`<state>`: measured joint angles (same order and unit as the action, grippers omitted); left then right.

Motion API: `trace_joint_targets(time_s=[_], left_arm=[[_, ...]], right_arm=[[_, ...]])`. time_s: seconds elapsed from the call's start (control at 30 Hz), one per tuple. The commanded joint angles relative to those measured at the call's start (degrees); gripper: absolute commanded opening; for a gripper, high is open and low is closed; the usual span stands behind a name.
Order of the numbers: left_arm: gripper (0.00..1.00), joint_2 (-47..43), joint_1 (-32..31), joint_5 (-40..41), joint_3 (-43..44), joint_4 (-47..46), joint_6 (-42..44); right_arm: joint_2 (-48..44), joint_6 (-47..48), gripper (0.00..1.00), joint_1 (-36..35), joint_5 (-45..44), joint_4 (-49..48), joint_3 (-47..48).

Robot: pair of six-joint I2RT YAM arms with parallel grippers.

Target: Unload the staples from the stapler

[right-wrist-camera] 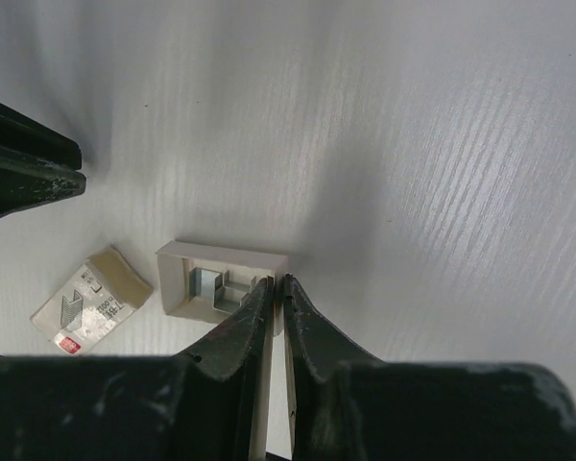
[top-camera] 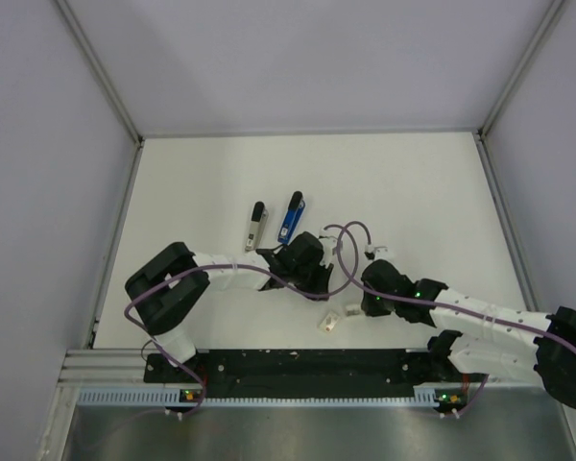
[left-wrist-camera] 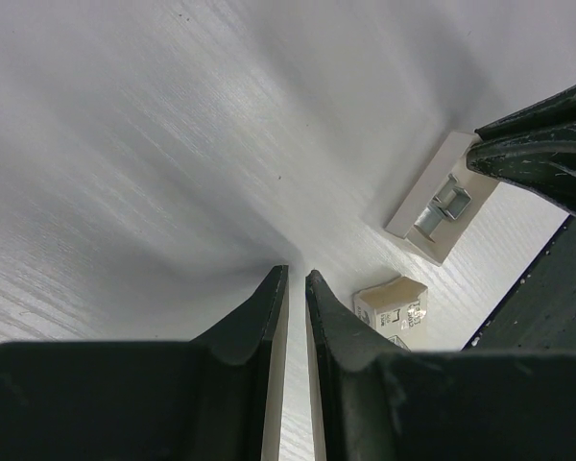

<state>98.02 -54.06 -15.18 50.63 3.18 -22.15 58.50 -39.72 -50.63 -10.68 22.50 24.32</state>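
The blue stapler point(top-camera: 290, 217) lies on the white table, in the top view only, beyond both grippers. A slim silver and black part point(top-camera: 256, 225) lies just left of it. My left gripper point(top-camera: 317, 291) is near the table, its jaws almost together and empty point(left-wrist-camera: 296, 279). My right gripper point(top-camera: 357, 303) is shut with its tips astride one wall of a small white tray point(right-wrist-camera: 221, 281) that holds metal staples point(right-wrist-camera: 211, 284). The tray also shows in the left wrist view point(left-wrist-camera: 440, 206), with my right gripper's fingers point(left-wrist-camera: 542, 144) over its end.
A small beige staple box point(right-wrist-camera: 86, 305) lies next to the tray, also in the left wrist view point(left-wrist-camera: 392, 305) and the top view point(top-camera: 327, 323). Purple cables point(top-camera: 344, 230) loop over the arms. The black base rail point(top-camera: 298, 365) runs along the near edge.
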Motion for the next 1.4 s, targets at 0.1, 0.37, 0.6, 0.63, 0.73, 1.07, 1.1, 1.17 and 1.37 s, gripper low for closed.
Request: trace_joint_targets(time_s=[0.1,0.37,0.6,0.63,0.73,1.07,1.1,1.17,1.37], left_arm=[[0.18,-2.04,0.01,0.76,-0.27,-1.34,0.0],[0.2,-9.06,-0.43,-1.08,-7.64,-2.3,-2.45],[0.22,-12.15,-3.5,-4.07,-11.52,-2.39,-3.33],[0.22,-11.89,-4.38,-3.98,-11.69,-2.65,-3.68],[0.23,-10.4,-5.96,-4.68,-12.57,-7.38,-5.35],[0.22,-4.33,-10.18,-5.39,-9.41,-11.26,-8.17],[0.22,-3.89,-10.45,-5.47,-9.06,-11.61,-8.34],[0.22,-3.01,-10.97,-5.21,-8.18,-12.4,-8.96],[0.23,-0.11,-11.5,-3.55,-6.25,-14.34,-10.28]], right_arm=[[-0.4,-0.97,0.09,-0.78,-1.1,-0.01,0.56],[-0.67,-2.9,0.09,-0.79,-2.07,1.76,-0.06],[-1.46,-4.13,0.09,-0.79,-2.33,2.9,-0.41],[-1.98,-4.31,0.09,-0.87,-2.5,3.33,-0.5],[-3.48,-5.36,0.09,-0.87,-2.77,4.65,-1.02],[-10.86,-8.87,0.09,-0.87,-3.82,11.42,-2.34],[-11.3,-9.23,0.09,-0.87,-3.91,11.95,-2.43],[-11.39,-9.93,0.09,-0.87,-4.0,12.83,-2.43],[-12.09,-12.65,0.08,-1.14,-5.32,15.9,-2.08]])
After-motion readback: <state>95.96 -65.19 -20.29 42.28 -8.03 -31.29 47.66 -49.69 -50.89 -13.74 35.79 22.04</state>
